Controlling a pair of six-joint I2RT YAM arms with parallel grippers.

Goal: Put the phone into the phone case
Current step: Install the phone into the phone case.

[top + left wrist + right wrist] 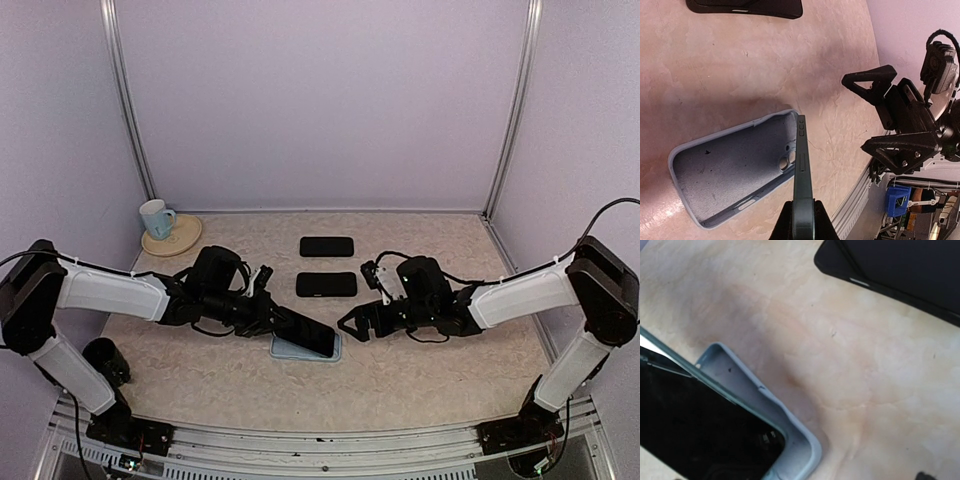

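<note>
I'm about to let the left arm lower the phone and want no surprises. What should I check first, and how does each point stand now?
1. Grip: ok, the left claw pinches the phone at its near end.
2. Case orientation: ok, the case lies lining up, with nothing in it.
3. Alignment: not ok, the phone is tilted on edge, its far end by one case corner.
4. Clearance: ok, the right claw is open beside the case, not touching it.
5. Phone's camera end matching the case's cut-out: cannot tell.
</note>
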